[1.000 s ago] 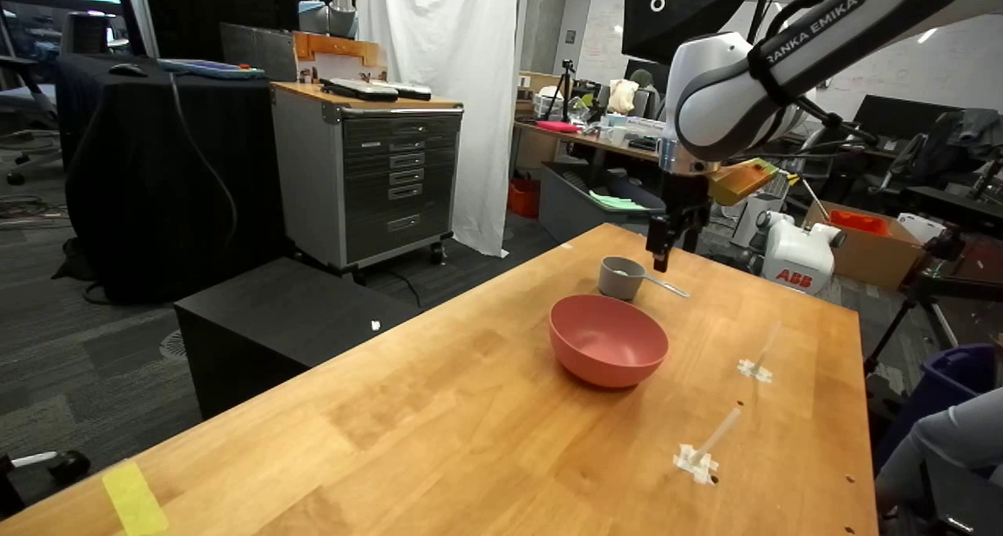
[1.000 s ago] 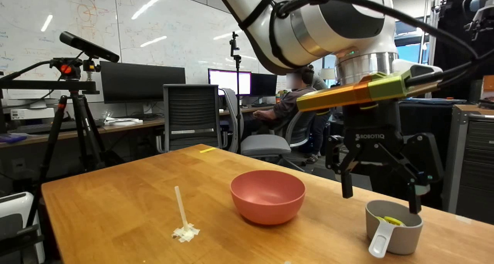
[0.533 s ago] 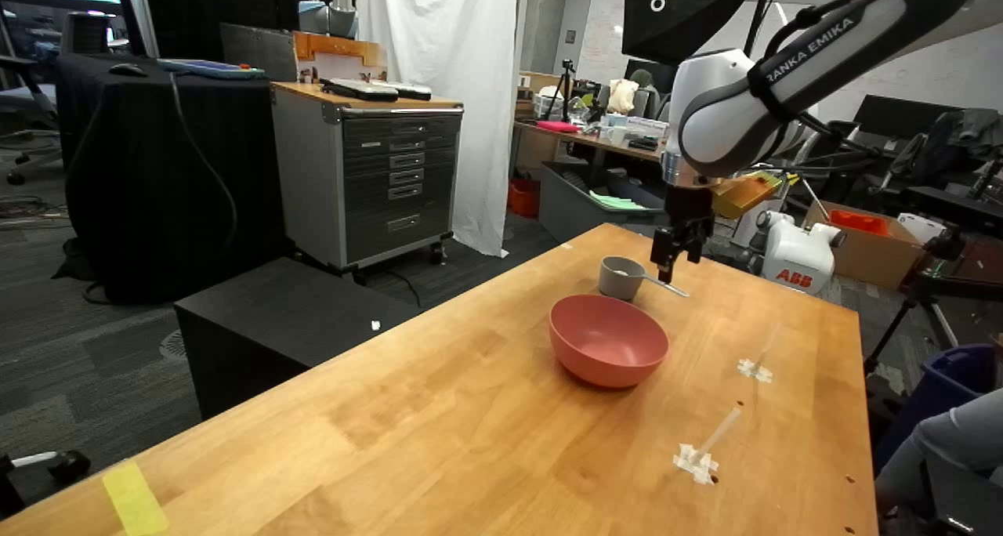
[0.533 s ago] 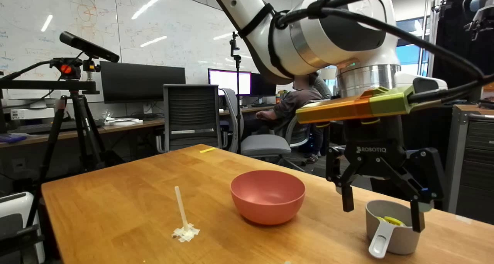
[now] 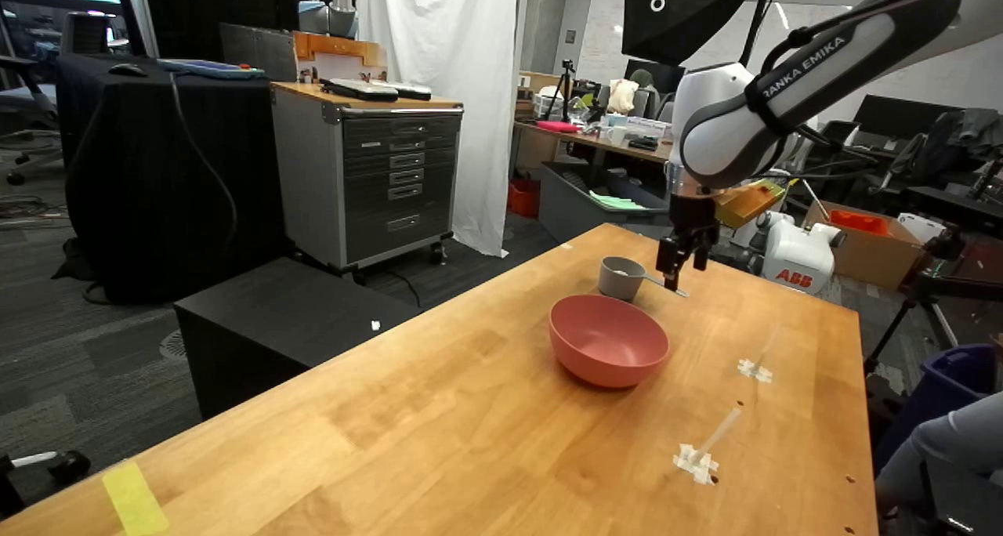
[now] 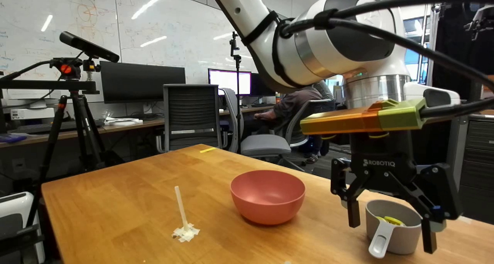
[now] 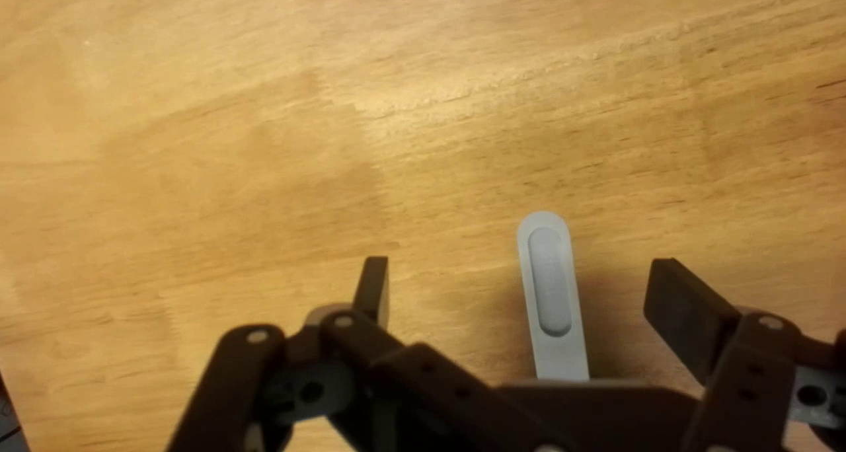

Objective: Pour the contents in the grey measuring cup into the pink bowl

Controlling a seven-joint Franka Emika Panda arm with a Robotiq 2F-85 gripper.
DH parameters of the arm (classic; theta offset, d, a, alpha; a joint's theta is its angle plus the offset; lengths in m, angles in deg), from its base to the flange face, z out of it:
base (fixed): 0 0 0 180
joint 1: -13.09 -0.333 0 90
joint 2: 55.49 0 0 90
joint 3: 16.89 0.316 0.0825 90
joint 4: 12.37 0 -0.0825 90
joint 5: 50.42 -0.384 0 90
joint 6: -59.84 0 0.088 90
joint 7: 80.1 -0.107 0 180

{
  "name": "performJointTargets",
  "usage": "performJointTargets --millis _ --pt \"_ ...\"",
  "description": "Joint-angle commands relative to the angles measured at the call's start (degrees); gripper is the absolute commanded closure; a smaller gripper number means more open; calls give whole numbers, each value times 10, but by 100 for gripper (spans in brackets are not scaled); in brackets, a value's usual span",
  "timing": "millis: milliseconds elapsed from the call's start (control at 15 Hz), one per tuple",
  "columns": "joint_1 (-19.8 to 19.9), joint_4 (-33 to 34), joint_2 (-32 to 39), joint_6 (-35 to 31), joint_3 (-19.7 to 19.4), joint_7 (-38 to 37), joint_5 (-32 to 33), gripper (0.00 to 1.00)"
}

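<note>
The cup (image 6: 403,237) stands upright on the counter (image 5: 439,411), near the corner where the short edge meets the long edge on the cabinet's (image 5: 364,175) side. Yellow pieces (image 6: 393,220) lie inside it. Its handle (image 7: 552,293) points inward from that long edge. My gripper (image 7: 520,267) is at the handle, fingers (image 7: 687,313) apart, one on each side and, in the wrist view, neither touching; the handle sits nearer the finger farther from the short edge. Whether my fingertips reach below it, I cannot tell. The bowl (image 6: 268,197) sits along the same long edge, farther from that corner and apart from the cup.

My judgement: the step in hand is gripping the handle; lift and pour remain. I should ease away from the short edge to centre the gap, or the nearer finger meets the handle first and may swing the cup. Depth needs to cover the handle's sides without pressing on the counter. Then a slow, firm squeeze: the loaded cup hangs off one end and may roll. Lift level, lest pieces spill.
</note>
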State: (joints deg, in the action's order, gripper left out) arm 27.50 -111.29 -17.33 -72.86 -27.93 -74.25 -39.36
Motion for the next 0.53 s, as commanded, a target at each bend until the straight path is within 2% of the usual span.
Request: performJointTargets --millis 0,467 --pt "-3 22 19 -6 -5 -1 5 0" --pt "-6 43 35 3 -7 -5 6 0"
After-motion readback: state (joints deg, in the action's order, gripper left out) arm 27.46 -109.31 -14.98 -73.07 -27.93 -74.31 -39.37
